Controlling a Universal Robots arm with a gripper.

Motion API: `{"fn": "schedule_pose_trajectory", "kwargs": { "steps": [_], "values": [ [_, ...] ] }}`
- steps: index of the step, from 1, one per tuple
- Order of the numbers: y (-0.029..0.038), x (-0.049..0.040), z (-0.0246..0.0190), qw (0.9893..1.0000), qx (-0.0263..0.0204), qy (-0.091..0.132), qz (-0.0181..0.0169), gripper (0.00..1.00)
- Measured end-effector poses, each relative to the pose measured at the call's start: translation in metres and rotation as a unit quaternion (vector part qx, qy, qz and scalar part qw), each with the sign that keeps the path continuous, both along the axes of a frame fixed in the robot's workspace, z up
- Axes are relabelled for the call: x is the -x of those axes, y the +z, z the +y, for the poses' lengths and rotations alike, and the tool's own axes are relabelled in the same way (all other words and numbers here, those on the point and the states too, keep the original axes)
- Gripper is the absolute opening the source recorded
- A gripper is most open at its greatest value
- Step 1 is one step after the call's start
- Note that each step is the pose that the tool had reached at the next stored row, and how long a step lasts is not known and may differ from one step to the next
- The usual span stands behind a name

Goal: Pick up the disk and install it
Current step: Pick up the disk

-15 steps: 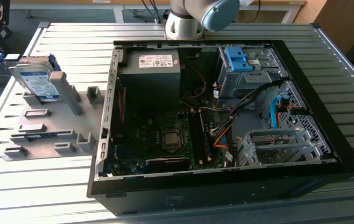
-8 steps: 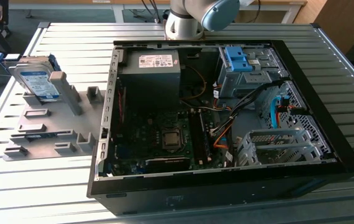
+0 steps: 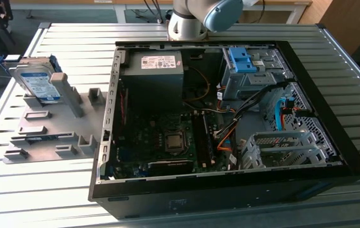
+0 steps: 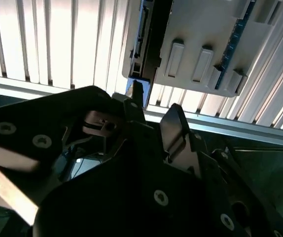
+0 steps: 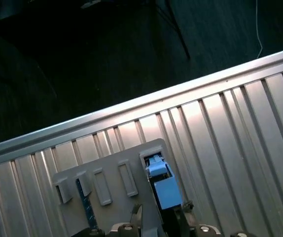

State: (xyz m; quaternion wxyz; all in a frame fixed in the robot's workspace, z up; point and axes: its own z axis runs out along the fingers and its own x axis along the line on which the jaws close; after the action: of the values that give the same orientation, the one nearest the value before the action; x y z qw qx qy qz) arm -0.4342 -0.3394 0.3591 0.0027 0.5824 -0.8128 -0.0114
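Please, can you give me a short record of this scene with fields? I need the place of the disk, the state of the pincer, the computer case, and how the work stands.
disk: stands tilted in the grey holder, at the exterior view's left of the case
pincer: open, holds nothing
computer case: lies open on the slatted table, board and cables visible inside
blue bracket: inside the case, at the exterior view's right of the grey box
work: disk not yet picked up, not yet installed
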Motion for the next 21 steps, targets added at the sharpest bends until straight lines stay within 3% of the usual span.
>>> {"fn": "schedule_pose_trajectory", "kwargs": {
  "steps": [1,3,4,6,12,15,19,21],
  "values": [
    [-0.0008,0.0001,0.0,1.0,-0.0004,0.005,-0.0001,0.47],
    [-0.0021,0.0001,0.0,0.9997,-0.0005,0.023,0.0001,0.47],
    [-0.003,0.0001,0.0,0.9995,-0.0005,0.032,0.0,0.53],
    [-0.0048,0.0001,0.0,0.9987,-0.0005,0.05,0.0,0.53],
    [-0.0117,0.0002,0.0002,0.9958,-0.0027,0.092,-0.0001,0.53],
    [-0.0167,0.0003,0.0001,0.9933,-0.0029,0.115,-0.0001,0.53],
    [-0.0235,0.0055,0.002,0.9931,-0.0024,0.117,-0.0019,0.53],
    [-0.0257,0.0072,0.0046,0.9931,-0.0019,0.117,-0.0045,0.53]
  ]
}}
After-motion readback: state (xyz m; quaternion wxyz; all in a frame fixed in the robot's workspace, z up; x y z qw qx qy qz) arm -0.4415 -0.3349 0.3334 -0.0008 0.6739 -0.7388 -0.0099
